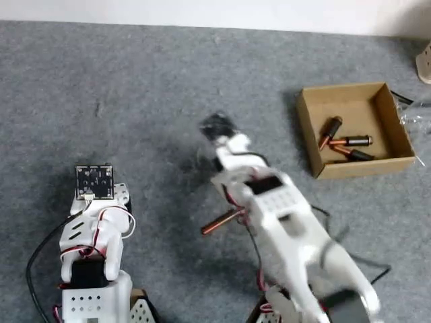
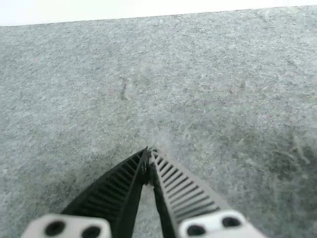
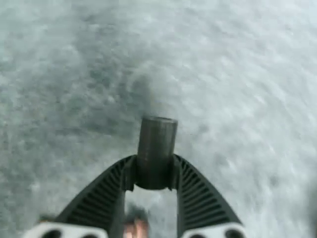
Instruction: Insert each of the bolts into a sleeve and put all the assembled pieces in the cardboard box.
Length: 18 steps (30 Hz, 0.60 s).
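Grey carpeted surface (image 1: pixel 135 87); brown cardboard box (image 1: pixel 367 166) holds three assembled pieces (image 1: pixel 350 141); my right gripper (image 3: pixel 154 171) grasps a dark cylindrical sleeve (image 3: pixel 156 144); one copper bolt (image 1: pixel 222 222) lies uninserted beside that arm; left gripper (image 2: pixel 148 166) clenched, empty.

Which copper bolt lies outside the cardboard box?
The bare bolt on the grey carpet beside the right arm. The other bolts lie inside the cardboard box, each with a dark sleeve on it.

Black sleeve (image 3: pixel 156 148), copper bolt (image 1: pixel 222 222), brown cardboard box (image 1: pixel 363 166), grey mat (image 1: pixel 135 101).
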Tool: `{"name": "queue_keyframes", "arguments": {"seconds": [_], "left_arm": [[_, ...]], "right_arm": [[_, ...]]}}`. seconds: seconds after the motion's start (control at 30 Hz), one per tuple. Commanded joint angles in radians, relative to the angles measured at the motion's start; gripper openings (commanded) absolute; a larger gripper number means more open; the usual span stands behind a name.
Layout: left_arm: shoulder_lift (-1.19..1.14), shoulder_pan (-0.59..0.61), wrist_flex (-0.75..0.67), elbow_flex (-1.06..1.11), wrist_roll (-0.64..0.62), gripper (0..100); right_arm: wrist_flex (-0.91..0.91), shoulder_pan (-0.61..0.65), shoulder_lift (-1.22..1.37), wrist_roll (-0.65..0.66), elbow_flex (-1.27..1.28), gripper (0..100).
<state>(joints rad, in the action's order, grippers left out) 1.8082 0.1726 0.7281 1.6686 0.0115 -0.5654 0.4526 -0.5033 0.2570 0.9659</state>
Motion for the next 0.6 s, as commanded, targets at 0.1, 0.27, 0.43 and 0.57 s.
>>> {"name": "queue_keyframes", "arguments": {"seconds": [0.1, 0.27, 0.43, 0.57], "left_arm": [[0.01, -0.002, -0.028, -0.028, -0.006, 1], [0.01, -0.139, -0.023, -0.035, 0.081, 1], [0.008, -0.4, 0.069, -0.091, 0.192, 1], [0.001, -0.601, 0.222, -0.234, 0.227, 1]], "right_arm": [[0.028, -0.203, -0.432, -0.071, 0.297, 0.5], [0.013, -0.354, -0.679, -0.037, 0.493, 0.4], [-0.091, -0.435, -0.869, -0.038, 0.588, 0.4], [-0.127, -0.447, -0.966, -0.041, 0.607, 0.4]]}}
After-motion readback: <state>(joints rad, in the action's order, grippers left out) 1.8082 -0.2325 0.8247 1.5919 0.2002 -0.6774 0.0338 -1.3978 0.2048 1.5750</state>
